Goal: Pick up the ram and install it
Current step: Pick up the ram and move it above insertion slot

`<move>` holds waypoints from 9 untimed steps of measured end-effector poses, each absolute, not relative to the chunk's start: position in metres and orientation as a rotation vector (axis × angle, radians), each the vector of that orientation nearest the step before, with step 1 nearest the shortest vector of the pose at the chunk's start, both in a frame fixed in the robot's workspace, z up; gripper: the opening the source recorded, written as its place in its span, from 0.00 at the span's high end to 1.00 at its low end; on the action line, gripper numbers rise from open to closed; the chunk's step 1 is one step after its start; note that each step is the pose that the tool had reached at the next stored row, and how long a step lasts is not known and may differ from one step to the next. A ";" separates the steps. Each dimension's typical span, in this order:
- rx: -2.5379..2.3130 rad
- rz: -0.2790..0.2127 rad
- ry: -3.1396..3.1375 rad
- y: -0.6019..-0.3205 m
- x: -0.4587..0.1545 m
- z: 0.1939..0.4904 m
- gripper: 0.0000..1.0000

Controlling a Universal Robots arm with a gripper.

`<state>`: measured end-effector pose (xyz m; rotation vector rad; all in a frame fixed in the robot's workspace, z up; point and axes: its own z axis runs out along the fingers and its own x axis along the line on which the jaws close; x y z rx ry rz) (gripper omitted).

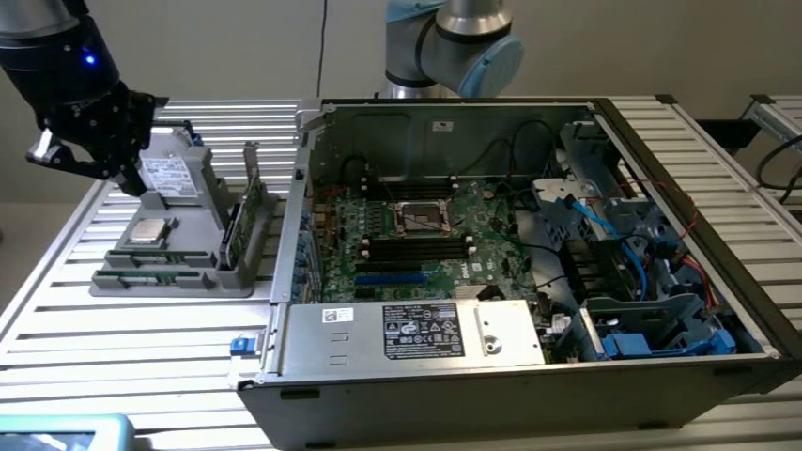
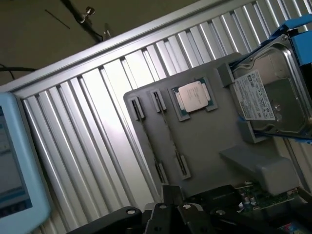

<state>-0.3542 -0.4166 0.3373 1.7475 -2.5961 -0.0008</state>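
Closest stands the open computer case (image 1: 414, 329) on the desk (image 1: 126, 348). Beside it, toward the desk's edge on the exterior view's left, a gray tray (image 1: 188, 282) holds the ram (image 1: 157, 275) along its near rim. Clenched jaws hover over the tray by the ram.

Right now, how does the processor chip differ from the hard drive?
The processor chip is small and square; the hard drive is larger and oblong. The processor chip lies flat; the hard drive leans up in a blue frame. Both are silver and sit on the gray tray.
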 end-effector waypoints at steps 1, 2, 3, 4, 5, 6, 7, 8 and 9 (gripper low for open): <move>1.771 -0.001 -2.580 -0.417 -0.354 0.337 0.89; 1.795 -0.001 -2.564 -0.417 -0.354 0.337 0.89; 1.819 0.000 -2.547 -0.417 -0.354 0.337 0.89; 1.842 0.000 -2.530 -0.417 -0.354 0.337 0.89; 1.865 0.000 -2.513 -0.417 -0.354 0.337 0.89; 1.886 0.000 -2.497 -0.417 -0.354 0.337 0.89; 1.909 0.000 -2.480 -0.417 -0.354 0.337 0.89; 1.932 0.001 -2.462 -0.417 -0.354 0.337 0.89; 1.955 0.001 -2.445 -0.417 -0.354 0.337 0.89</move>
